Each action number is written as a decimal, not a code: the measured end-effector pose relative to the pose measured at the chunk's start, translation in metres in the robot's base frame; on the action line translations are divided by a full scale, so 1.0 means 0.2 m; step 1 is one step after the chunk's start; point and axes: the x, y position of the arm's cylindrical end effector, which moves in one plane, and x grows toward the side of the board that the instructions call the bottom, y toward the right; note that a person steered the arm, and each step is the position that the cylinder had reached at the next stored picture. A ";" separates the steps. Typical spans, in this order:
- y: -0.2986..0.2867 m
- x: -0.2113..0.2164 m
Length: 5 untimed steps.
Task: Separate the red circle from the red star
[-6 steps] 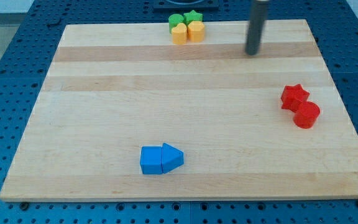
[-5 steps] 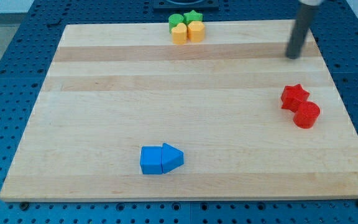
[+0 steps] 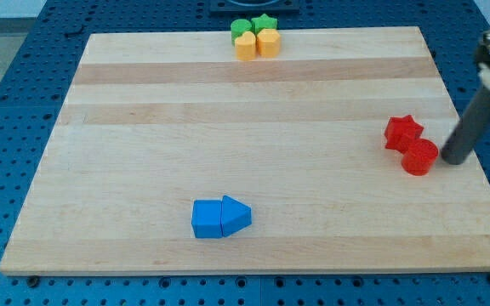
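The red star and the red circle sit touching each other near the board's right edge, the circle below and to the right of the star. My tip rests on the board just right of the red circle, close to it or touching it. The dark rod slants up toward the view's right edge.
A blue square block and a blue pointed block sit together at the bottom centre. A green circle, a green star, and two yellow blocks cluster at the board's top edge. The wooden board lies on a blue pegboard.
My tip has moved from the upper right part of the board to the right and down, ending beside the red circle. The blocks have not moved.
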 end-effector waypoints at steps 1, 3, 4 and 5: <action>-0.24 0.00; -0.63 0.03; -0.60 0.03; -0.47 0.05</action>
